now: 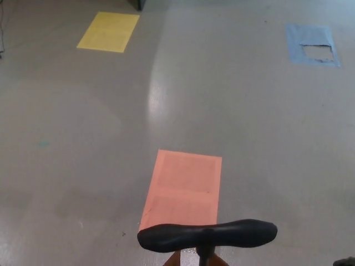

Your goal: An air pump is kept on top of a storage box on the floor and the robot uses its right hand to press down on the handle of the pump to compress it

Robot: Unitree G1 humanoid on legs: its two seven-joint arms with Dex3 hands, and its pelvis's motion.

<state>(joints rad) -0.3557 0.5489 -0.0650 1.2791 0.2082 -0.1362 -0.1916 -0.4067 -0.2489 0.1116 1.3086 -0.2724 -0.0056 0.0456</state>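
Hand of robot, left or right: neither visible in head view; state cannot be told. Dark sliver at bottom right corner, unclear what. Pump handle (208, 234), black T-bar, horizontal at bottom centre, untouched, black shaft (206, 256) going down from its middle. Behind it, salmon sheet (183, 189) flat on grey floor (83, 155). Far left yellow sheet (108, 31); far right blue sheet (312, 44), torn.
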